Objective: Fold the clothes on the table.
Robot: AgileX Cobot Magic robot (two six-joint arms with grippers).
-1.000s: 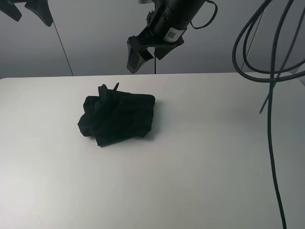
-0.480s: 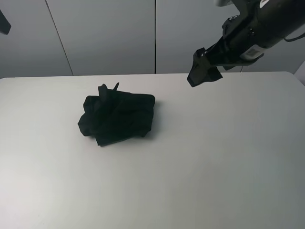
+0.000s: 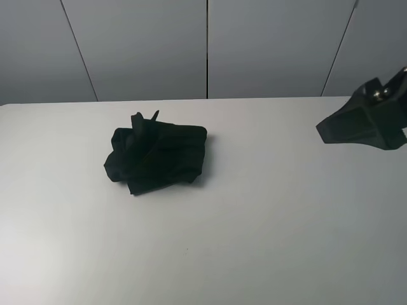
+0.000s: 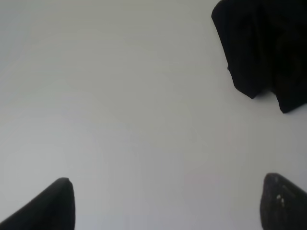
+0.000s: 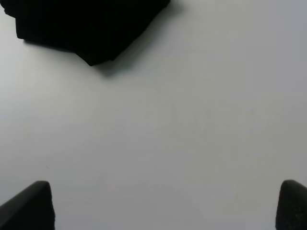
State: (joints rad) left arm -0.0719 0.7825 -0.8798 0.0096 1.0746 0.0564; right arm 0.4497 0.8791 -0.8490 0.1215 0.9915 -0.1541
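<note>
The clothes (image 3: 156, 159) lie as a crumpled black bundle on the left half of the white table (image 3: 267, 216); no print shows. My right gripper (image 3: 331, 131) hangs at the right edge of the exterior view, well away from the bundle. In the right wrist view its fingers stand wide apart over bare table, nothing between them, with the clothes (image 5: 81, 24) some way ahead. The left gripper (image 4: 168, 206) is open too, over bare table, with the clothes (image 4: 268, 48) off to one side. The left arm is outside the exterior view.
Grey wall panels (image 3: 146, 51) rise behind the table's far edge. White tabletop (image 3: 210, 254) stretches in front of and to the right of the bundle.
My right arm has swung from above the table's far edge, behind the clothes, out to the right edge and lower. The left gripper has left the upper left corner. The clothes have not moved.
</note>
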